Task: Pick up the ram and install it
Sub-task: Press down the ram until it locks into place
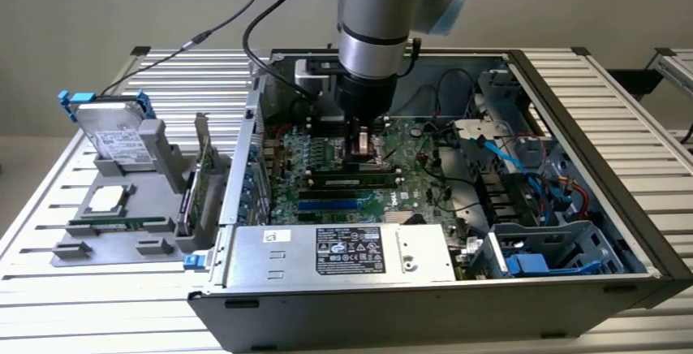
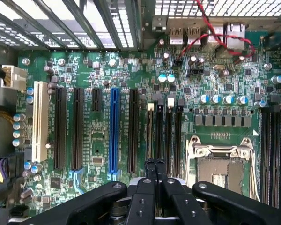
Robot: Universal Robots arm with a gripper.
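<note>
Broadly, by size:
Bench: slatted aluminium bench (image 1: 109,305) carrying everything.
Case: open grey metal computer case (image 1: 606,208), silver power supply box (image 1: 336,250) along its near edge.
Board: green motherboard (image 2: 103,154) with long black slots and one blue slot (image 2: 114,129).
Tray: grey plastic parts tray (image 1: 119,208) to the exterior view's left of the case.
Fingers: black gripper (image 2: 154,165) over the board, its fingers pressed together, holding nothing.
Ram: narrow green ram stick (image 1: 349,180) lying in a black slot just below the gripper, cables crowding the exterior view's right.
</note>
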